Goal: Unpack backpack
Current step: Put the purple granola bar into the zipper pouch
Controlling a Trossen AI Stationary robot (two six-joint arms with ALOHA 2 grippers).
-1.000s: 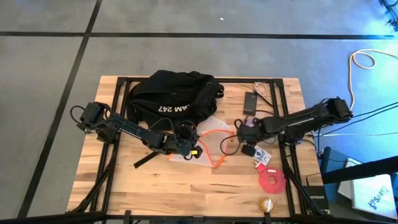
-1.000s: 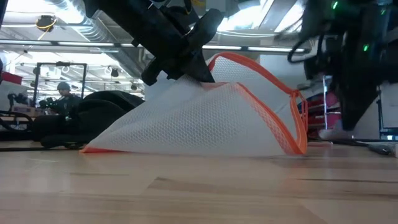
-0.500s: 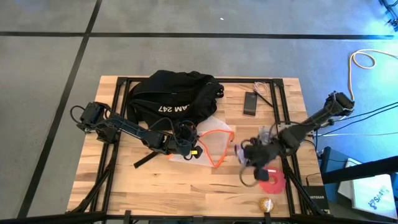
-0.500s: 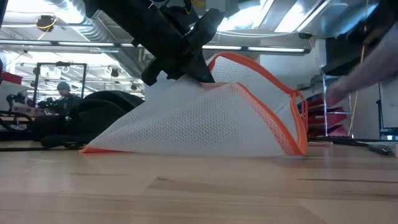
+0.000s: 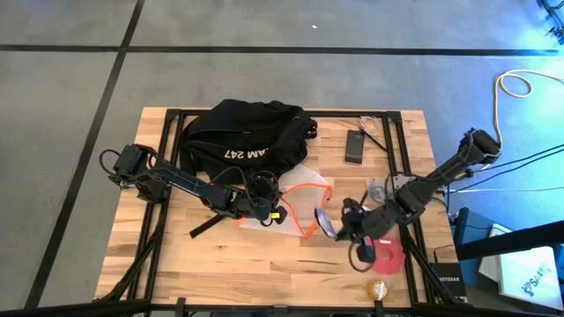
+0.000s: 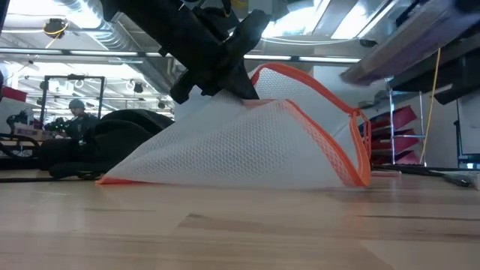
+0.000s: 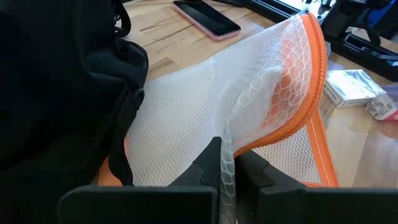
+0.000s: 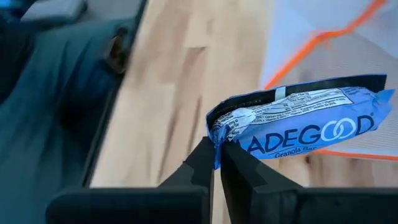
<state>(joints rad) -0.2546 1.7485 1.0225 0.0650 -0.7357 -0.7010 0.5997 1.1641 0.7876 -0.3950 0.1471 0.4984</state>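
The black backpack (image 5: 247, 136) lies at the table's far middle, touched by no gripper. In front of it a white mesh bag with orange trim (image 5: 300, 198) stands like a tent, its lower edge (image 6: 225, 180) on the table. My left gripper (image 5: 269, 204) is shut on the bag's raised top. Right of the bag my right gripper (image 5: 342, 227) hangs above the table, shut on a blue granola bar (image 8: 305, 124). My left gripper pinches a gathered fold of the white mesh (image 7: 227, 163) between its two fingers, at the bag's raised top (image 6: 229, 94). The fingers slant down from the table's left. The mesh is held up while the bag's lower edge rests on the table. My right gripper pinches the crimped end of the bar's wrapper (image 8: 217, 135) between its two fingers. The fingers slant downward. The bar sticks out sideways from the fingertips, lifted clear of the table.
A black phone (image 5: 355, 145) lies at the far right. A red disc (image 5: 385, 255) and a golden ball (image 5: 376, 288) lie near the front right. A small card box (image 7: 351, 87) lies to the right of the mesh bag. Bare wood shows at the front left.
My right gripper has swung from beside the mesh bag's open end toward the table's near edge and upward, turning as it went, carrying the granola bar. The mesh bag has kept its place.
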